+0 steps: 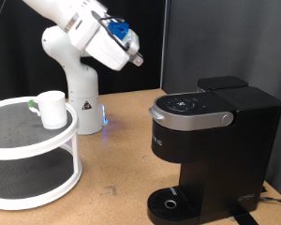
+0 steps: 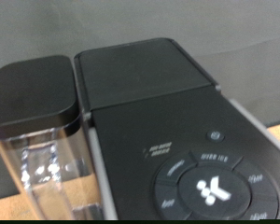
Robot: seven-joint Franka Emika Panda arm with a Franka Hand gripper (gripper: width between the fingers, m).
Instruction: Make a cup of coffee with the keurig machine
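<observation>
— While the arm (image 1: 80,28) hangs high over the table (image 1: 122,141), where does the keurig machine (image 1: 211,141) stand?
— At the exterior view's right, on the wooden table, lid down, grey-silver handle (image 1: 192,118) across its front. Its round drip tray (image 1: 169,202) carries nothing.
— And the two-tier white shelf (image 1: 33,150)?
— At the exterior view's left, well apart from the machine. The cup (image 1: 52,109) sits upright on its upper tier.
— The gripper (image 1: 136,58)?
— Up in the air between shelf and machine, nearer the machine, touching nothing. I cannot tell how its jaws stand; nothing shows between them.
— The wrist view?
— It looks down on the machine's black lid, round buttons (image 2: 211,189), and clear water tank (image 2: 42,163).
</observation>
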